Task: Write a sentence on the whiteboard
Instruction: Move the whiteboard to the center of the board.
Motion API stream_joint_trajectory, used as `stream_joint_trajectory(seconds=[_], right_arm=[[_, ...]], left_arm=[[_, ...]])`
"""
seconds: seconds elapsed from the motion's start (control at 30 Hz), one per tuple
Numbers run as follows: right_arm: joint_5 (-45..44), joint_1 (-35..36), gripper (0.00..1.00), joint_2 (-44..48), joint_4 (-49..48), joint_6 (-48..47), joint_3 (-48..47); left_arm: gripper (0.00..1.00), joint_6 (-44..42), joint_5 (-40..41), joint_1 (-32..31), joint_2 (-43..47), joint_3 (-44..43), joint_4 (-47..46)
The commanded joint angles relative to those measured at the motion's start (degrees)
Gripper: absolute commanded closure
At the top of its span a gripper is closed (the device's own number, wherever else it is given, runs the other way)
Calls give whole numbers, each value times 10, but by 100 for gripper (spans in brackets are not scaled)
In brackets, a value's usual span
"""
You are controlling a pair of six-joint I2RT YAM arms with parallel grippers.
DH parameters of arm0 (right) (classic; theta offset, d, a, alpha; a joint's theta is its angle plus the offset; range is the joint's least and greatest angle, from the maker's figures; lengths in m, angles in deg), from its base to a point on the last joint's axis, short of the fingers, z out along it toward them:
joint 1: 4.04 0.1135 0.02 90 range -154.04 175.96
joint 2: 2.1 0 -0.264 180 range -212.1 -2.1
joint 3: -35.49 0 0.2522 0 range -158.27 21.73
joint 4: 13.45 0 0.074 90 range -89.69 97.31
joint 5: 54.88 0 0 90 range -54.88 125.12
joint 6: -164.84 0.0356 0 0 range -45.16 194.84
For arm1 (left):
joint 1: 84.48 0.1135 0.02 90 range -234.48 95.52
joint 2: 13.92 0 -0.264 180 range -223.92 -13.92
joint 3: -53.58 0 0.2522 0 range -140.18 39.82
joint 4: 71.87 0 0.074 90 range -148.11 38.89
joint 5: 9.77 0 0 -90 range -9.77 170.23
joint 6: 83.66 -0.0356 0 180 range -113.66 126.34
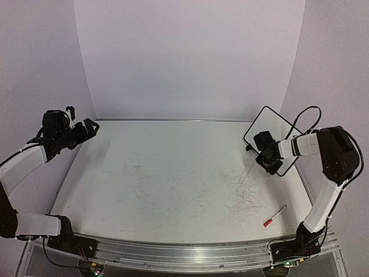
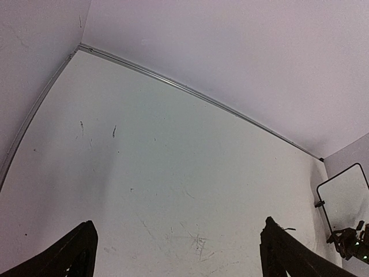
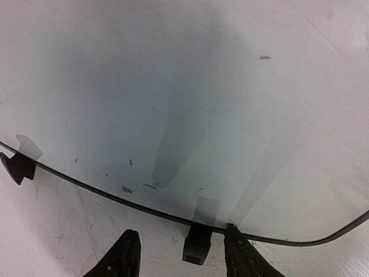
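— White surface, thin black frame: where?
— The whiteboard (image 1: 274,124) sits far right on the counter (image 1: 173,173), partly hidden from above by the right tool (image 3: 180,234).
— Tools?
— Right: half-wide, astride a clip foot (image 3: 197,249), gaps showing. Left tool (image 2: 179,254): wide, holding nothing.

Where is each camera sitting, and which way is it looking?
Top camera: up behind the robot, looking down on the table; left arm and right arm show.
Left wrist: looks across the table to the far wall; left gripper shows.
Right wrist: close over the whiteboard, facing its edge; right gripper shows.
Shared: all three see the whiteboard.
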Motion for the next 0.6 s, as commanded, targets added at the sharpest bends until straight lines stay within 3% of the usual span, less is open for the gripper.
stream_joint_trajectory(seconds=[0.0,0.37,0.57], right_arm=[[-29,8,51,-9,8,-7,-24],[-32,20,57,-20,9,3,-23],[-40,20,52,-19,9,8,-24]], left_arm=[[1,-10,-11,0,19,-32,7],[1,-10,-16,0,27,-30,11],[1,-10,-16,0,30,-30,13]])
